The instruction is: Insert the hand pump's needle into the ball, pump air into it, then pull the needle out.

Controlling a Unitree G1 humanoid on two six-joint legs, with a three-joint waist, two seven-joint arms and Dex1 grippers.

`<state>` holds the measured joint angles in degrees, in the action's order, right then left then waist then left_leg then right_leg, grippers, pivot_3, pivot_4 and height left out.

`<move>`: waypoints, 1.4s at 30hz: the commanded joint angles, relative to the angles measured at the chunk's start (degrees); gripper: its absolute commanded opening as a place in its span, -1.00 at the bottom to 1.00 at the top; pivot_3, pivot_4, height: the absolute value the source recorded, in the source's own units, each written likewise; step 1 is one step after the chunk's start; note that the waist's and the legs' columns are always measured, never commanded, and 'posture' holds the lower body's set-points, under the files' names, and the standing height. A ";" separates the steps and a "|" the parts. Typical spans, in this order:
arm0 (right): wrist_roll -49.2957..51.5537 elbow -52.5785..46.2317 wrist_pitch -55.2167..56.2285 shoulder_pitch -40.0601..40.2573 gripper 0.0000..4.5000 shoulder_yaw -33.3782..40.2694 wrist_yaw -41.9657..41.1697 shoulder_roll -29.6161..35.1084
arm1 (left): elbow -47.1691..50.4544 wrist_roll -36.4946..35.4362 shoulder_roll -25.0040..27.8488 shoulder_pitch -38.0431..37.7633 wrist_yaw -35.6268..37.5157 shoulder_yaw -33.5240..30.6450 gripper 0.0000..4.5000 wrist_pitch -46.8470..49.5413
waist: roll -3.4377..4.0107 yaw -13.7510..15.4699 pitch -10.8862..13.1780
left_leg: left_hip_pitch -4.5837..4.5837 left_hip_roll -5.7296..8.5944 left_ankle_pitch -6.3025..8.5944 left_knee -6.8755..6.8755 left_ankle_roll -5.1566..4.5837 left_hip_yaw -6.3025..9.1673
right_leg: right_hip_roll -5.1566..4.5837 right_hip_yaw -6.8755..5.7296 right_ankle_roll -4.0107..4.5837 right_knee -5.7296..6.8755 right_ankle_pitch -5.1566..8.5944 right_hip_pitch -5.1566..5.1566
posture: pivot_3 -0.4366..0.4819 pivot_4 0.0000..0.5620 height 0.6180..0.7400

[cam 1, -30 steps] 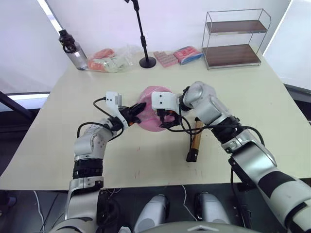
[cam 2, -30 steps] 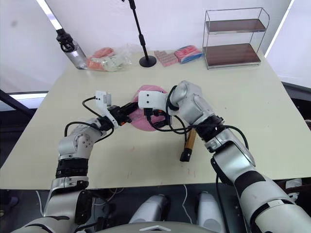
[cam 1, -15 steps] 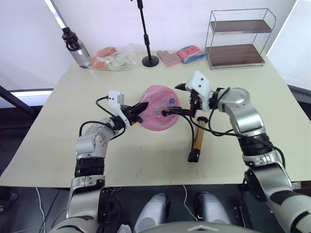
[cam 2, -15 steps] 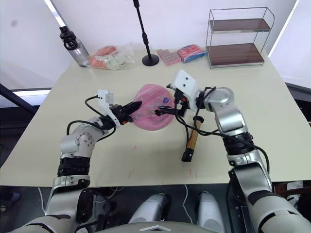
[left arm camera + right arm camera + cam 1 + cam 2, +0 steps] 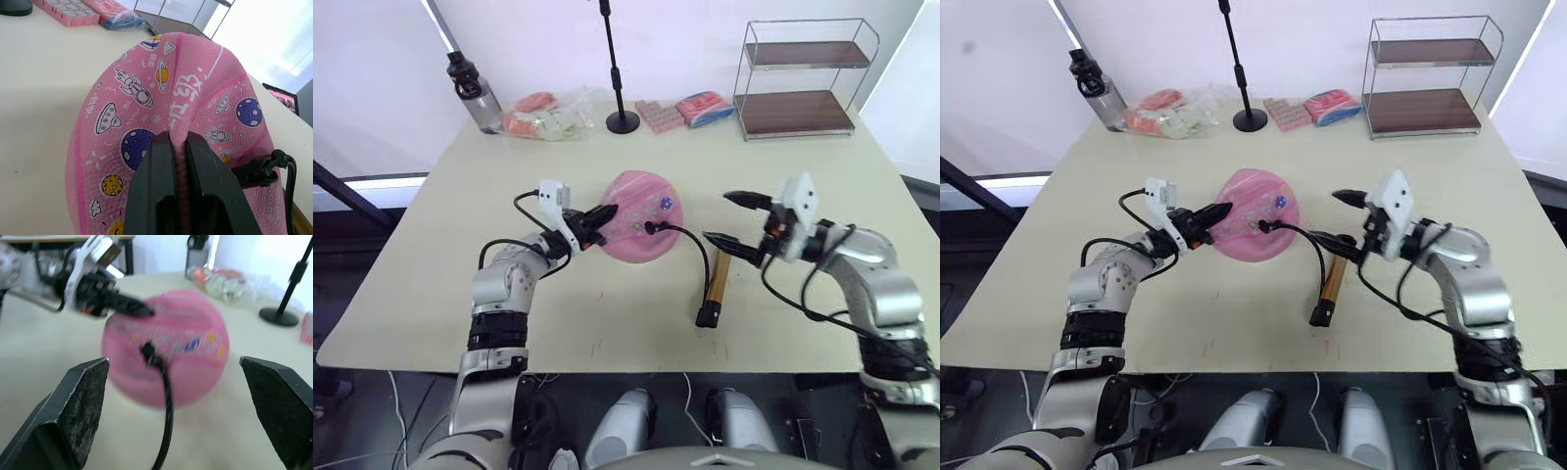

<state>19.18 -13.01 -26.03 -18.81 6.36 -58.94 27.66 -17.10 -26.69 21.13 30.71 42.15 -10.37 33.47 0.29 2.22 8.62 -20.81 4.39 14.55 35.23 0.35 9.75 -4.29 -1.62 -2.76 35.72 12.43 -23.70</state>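
Note:
The pink ball [image 5: 636, 204], flattened and covered in cartoon stickers, lies mid-table. My left gripper [image 5: 602, 212] is shut on its left edge; in the left wrist view the fingers [image 5: 161, 161] pinch a fold of the rubber. The hand pump [image 5: 716, 282] lies on the table right of the ball. Its black hose [image 5: 693, 245] arcs over to the ball's face. The needle's black fitting [image 5: 149, 352] sits against the ball, and the pin itself is hidden. My right gripper [image 5: 718, 216] hangs wide open to the right of the ball, above the pump, holding nothing.
At the table's back stand a water bottle [image 5: 475, 88], a bag of packets [image 5: 548, 113], a black stand base [image 5: 624, 122], pink and blue packets [image 5: 685, 108] and a wire shelf [image 5: 803, 78]. Bare tabletop lies in front of the ball.
My right gripper has drawn back from the ball's face to the right. The fitting stays on the ball. My left gripper keeps its pinch.

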 commanded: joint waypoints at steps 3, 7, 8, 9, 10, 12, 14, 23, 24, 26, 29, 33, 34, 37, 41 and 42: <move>6.90 -3.17 3.06 6.57 0.99 6.85 -4.57 6.13 | -5.00 3.66 0.23 -1.61 0.13 4.69 -1.00 1.63 | -0.05 0.00 0.18 | 0.00 -0.01 0.00 0.00 -0.02 -0.06 | 0.00 0.00 0.00 0.00 0.00 0.01 | -0.05 -0.47 1.00; 8.94 -2.90 5.56 9.29 0.99 8.91 -4.68 7.49 | -4.25 3.73 0.46 -1.59 0.81 4.82 -1.00 0.50 | -0.15 0.01 0.27 | 0.02 -0.06 -0.01 0.03 -0.01 -0.09 | 0.04 -0.04 -0.01 0.00 0.00 0.03 | -0.05 -0.47 1.00; 9.35 -2.89 6.06 9.93 0.99 9.12 -4.90 7.84 | -3.99 3.61 0.39 -1.57 0.62 4.53 -1.00 0.12 | -0.17 0.05 0.30 | 0.01 -0.06 -0.01 0.04 -0.01 -0.08 | 0.03 -0.05 -0.01 0.00 0.00 0.04 | -0.05 -0.47 1.00; 9.39 -2.45 7.16 10.47 1.00 9.28 -5.11 8.04 | -3.59 3.49 0.44 -1.41 0.42 4.23 -0.83 -0.17 | -0.19 0.05 0.32 | 0.00 -0.06 0.00 0.06 -0.01 -0.09 | 0.03 -0.05 -0.01 0.00 0.00 0.04 | -0.05 -0.47 1.00; 9.49 -2.18 7.91 10.87 1.00 9.34 -5.24 8.23 | -3.30 3.40 0.50 -1.32 0.30 4.04 -0.73 -0.37 | -0.23 0.05 0.36 | 0.00 -0.06 0.00 0.06 -0.01 -0.10 | 0.03 -0.05 -0.01 0.00 0.00 0.04 | -0.05 -0.47 1.00; 8.70 -0.49 10.88 10.69 1.00 9.18 -5.06 8.07 | -1.90 2.87 0.77 -1.11 0.43 3.78 -0.42 0.08 | -0.31 0.02 0.48 | -0.01 -0.06 -0.01 0.06 -0.02 -0.11 | 0.02 -0.03 -0.01 0.00 0.00 0.03 | -0.05 -0.47 1.00; 9.03 0.48 12.46 10.23 1.00 9.11 -4.79 7.69 | -0.87 2.58 0.90 -0.96 0.36 3.60 -0.10 0.44 | -0.53 -0.05 0.79 | -0.03 -0.06 -0.01 0.06 -0.02 -0.11 | 0.04 -0.02 -0.01 0.00 0.00 0.02 | -0.05 -0.47 1.00; 10.97 2.18 16.42 10.78 1.00 8.27 -5.32 6.98 | 9.34 -0.50 1.08 -0.77 -0.61 2.05 0.99 2.36 | -0.69 -0.01 1.32 | -0.18 -0.08 -0.17 0.09 0.18 -0.04 | 0.04 0.04 0.00 0.00 0.00 -0.10 | -0.05 -0.47 1.00; 11.13 2.30 16.74 10.84 1.00 8.29 -5.43 7.03 | 10.36 -0.73 1.12 -0.85 -0.87 1.94 0.99 2.69 | -0.76 -0.01 1.45 | -0.19 -0.08 -0.17 0.10 0.18 -0.05 | 0.04 0.05 0.00 0.00 0.00 -0.11 | -0.05 -0.47 1.00; 11.80 2.48 17.13 10.88 1.00 8.37 -5.71 6.98 | 13.11 -1.55 1.24 -0.94 -1.49 1.57 0.99 3.48 | -0.86 -0.01 1.64 | -0.29 -0.09 -0.18 0.14 0.18 -0.03 | 0.04 0.07 0.01 0.00 -0.01 -0.17 | -0.05 -0.47 1.00; 12.59 2.54 17.46 10.94 1.00 8.37 -6.16 6.94 | 16.37 -2.80 1.45 -0.96 -2.60 0.88 0.99 5.21 | -0.94 -0.01 1.75 | -0.51 -0.08 -0.19 0.21 0.18 0.03 | 0.05 0.11 0.02 -0.01 -0.01 -0.35 | -0.05 -0.47 1.00; 14.22 2.29 17.71 10.97 1.00 8.49 -6.71 6.63 | 20.24 -4.16 2.25 -1.00 -4.15 -0.10 0.99 7.37 | -0.94 -0.07 1.76 | -1.17 -0.09 -0.19 0.75 0.19 0.08 | 0.12 0.11 0.28 0.09 -0.17 -0.81 | -0.05 -0.47 1.00; 14.64 2.20 17.90 10.93 1.00 8.46 -6.94 6.53 | 20.95 -4.35 2.61 -1.04 -4.51 -0.31 0.99 7.74 | -0.96 -0.10 1.78 | -1.26 -0.09 -0.19 0.85 0.20 0.10 | 0.14 0.11 0.29 0.12 -0.18 -0.89 | -0.05 -0.47 1.00; 16.17 1.69 18.06 10.94 1.00 8.58 -8.00 6.31 | 22.49 -4.92 3.79 -0.92 -5.40 -0.99 0.99 8.59 | -0.97 -0.17 1.79 | -1.28 -0.09 -0.18 0.92 0.18 0.08 | 0.13 0.15 0.30 0.12 -0.20 -0.92 | -0.05 -0.47 1.00; 18.35 1.24 17.33 10.97 1.00 8.81 -8.98 6.46 | 23.97 -5.96 5.17 -0.22 -6.00 -1.72 0.99 9.47 | -0.97 -0.32 1.80 | -1.24 -0.09 -0.17 1.00 0.15 0.02 | 0.16 0.22 0.32 0.17 -0.22 -0.92 | -0.05 -0.47 1.00; 18.47 1.30 17.38 10.89 1.00 8.79 -8.91 6.49 | 24.18 -6.18 5.47 -0.07 -6.02 -1.81 0.99 9.51 | -0.97 -0.42 1.80 | -1.24 -0.09 -0.17 1.01 0.15 0.00 | 0.16 0.24 0.33 0.18 -0.23 -0.91 | -0.05 -0.47 1.00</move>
<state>35.94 -9.97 -9.12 -7.83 14.02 -67.39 33.87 4.14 -31.63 25.78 29.42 36.18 -10.91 43.06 -0.68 1.80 10.42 -22.04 4.30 14.39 36.26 0.50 9.73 -4.12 -1.37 -2.42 35.92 12.20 -24.62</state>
